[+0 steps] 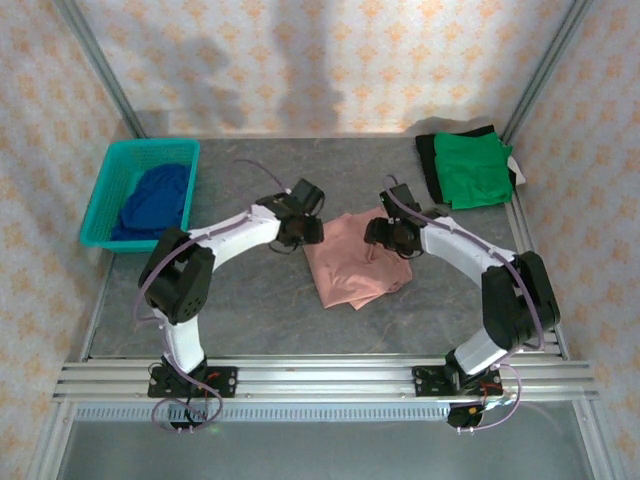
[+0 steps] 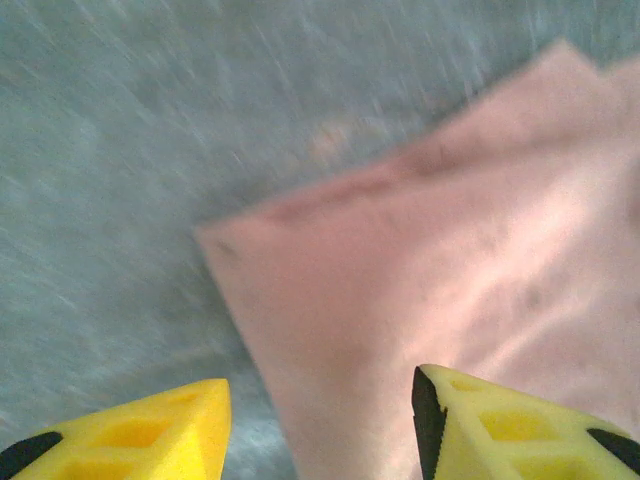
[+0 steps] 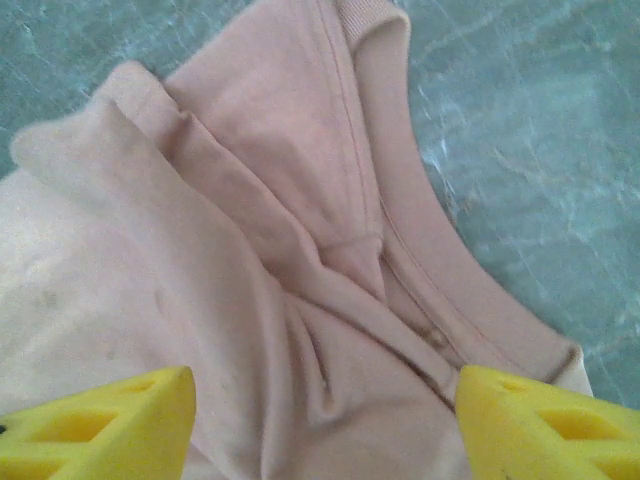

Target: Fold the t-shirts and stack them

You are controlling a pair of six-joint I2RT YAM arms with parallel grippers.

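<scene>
The dusty-pink t-shirt lies folded in the middle of the table, between both grippers. My left gripper hovers at its left edge, jaws open, with a corner of the pink t-shirt below and between the yellow fingers; this view is blurred. My right gripper stands open over the right side of the pink t-shirt, above its collar and creased folds, gripping nothing. A bright green t-shirt lies folded at the back right. The dark blue t-shirt sits bunched in the basket.
A teal plastic basket stands at the back left of the grey table. A dark cloth lies under the green t-shirt. Patterned walls close in the back and both sides. A metal rail runs along the near edge.
</scene>
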